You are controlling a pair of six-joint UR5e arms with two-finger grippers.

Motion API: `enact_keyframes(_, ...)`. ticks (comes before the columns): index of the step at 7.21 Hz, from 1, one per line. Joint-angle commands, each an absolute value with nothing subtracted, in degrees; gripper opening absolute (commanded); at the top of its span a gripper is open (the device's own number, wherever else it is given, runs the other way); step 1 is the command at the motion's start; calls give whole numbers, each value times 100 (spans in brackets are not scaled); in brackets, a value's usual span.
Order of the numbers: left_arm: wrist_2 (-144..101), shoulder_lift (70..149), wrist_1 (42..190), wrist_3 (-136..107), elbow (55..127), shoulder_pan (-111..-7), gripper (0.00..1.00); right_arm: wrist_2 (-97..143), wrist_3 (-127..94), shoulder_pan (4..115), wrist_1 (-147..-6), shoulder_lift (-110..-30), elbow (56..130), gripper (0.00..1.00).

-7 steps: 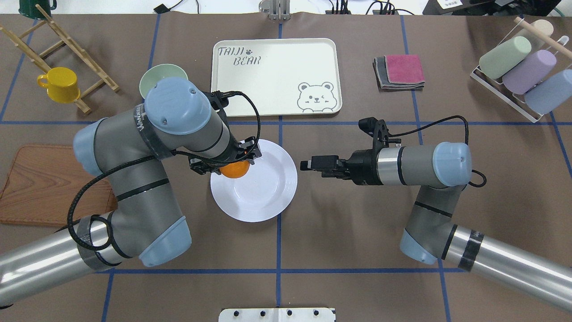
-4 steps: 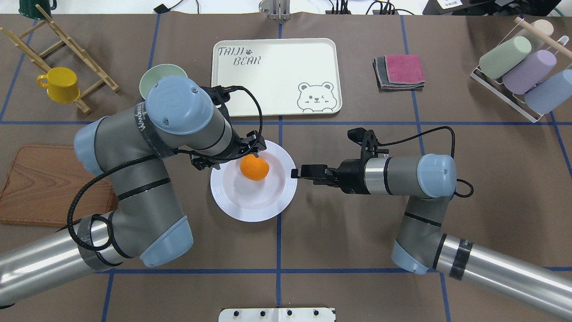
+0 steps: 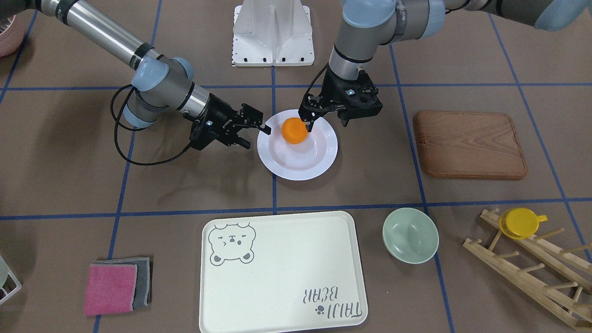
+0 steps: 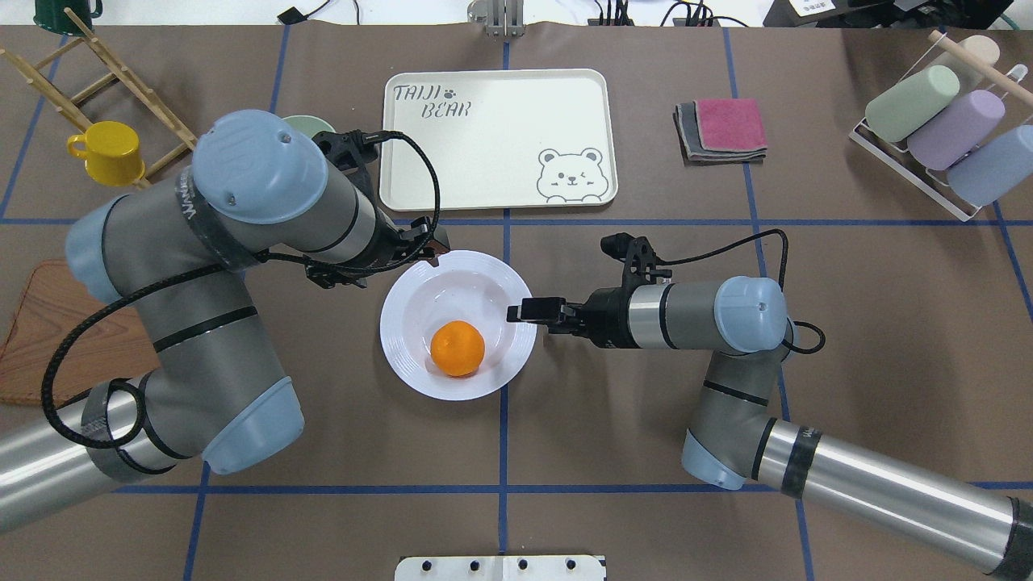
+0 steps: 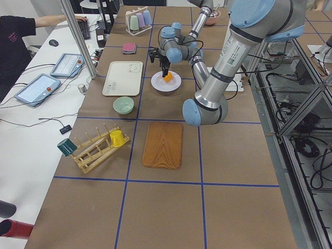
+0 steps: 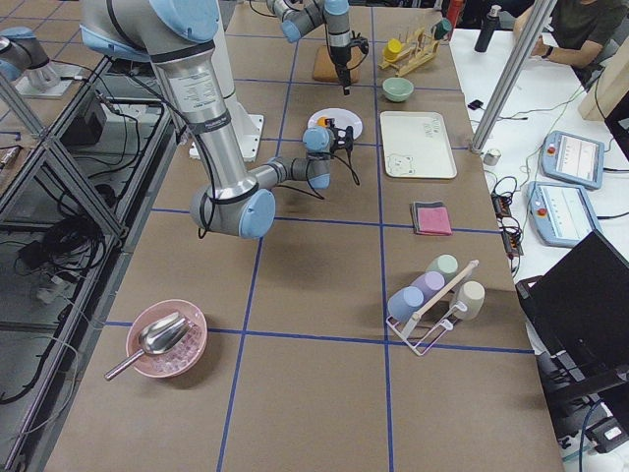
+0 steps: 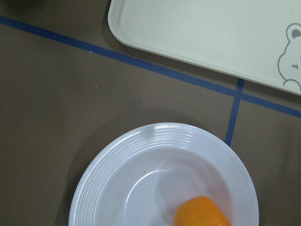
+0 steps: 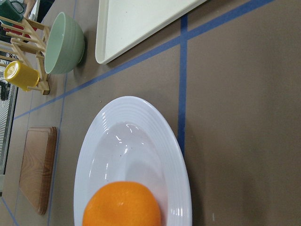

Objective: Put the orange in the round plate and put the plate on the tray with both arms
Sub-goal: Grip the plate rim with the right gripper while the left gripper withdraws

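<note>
The orange (image 4: 457, 349) lies loose in the well of the white round plate (image 4: 484, 286), toward its near side; the right wrist view shows the orange (image 8: 123, 205) on the plate (image 8: 176, 160) too. My left gripper (image 3: 326, 121) hangs open high above the plate's far-left rim, fingers wide apart and holding nothing. Slanting down toward the table, my right gripper (image 4: 520, 311) is open at the plate's right rim, its upper finger over the ridged edge. The cream bear tray (image 4: 500, 137) lies beyond the plate, with nothing on it.
A pale green bowl (image 3: 410, 234) sits left of the tray, behind my left arm. A wooden board (image 3: 469, 144) lies at the left. A yellow cup (image 4: 109, 152) hangs on a wooden rack, folded cloths (image 4: 722, 129) and a cup rack (image 4: 936, 121) stand at the right.
My left gripper let go of the orange and drew back to the left. The orange rolled to the plate's near side. My right gripper slid left up to the plate's rim.
</note>
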State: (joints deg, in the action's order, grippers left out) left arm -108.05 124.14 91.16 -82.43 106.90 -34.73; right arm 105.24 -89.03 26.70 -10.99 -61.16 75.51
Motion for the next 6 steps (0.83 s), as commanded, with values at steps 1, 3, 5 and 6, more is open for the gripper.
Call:
enact_keyframes(1,-10872,12349,9114,-8191,10758,-3533,99,10521,-8921,2637,-1213,-5994,7532,92)
enact_keyframes(3,-10890,12270,9114,-8139,10801,-3577,98,10302,-8921,2540,-1213,-5968,7524,86)
enact_keyframes(5,-10994,12235,9114,-8086,10854,-3665,98,10213,-8921,2453,-1213,-5950,7506,86)
enact_keyframes(6,-11056,12208,9114,-8060,10863,-3735,98,10100,-8921,2365,-1213,-5794,7419,86)
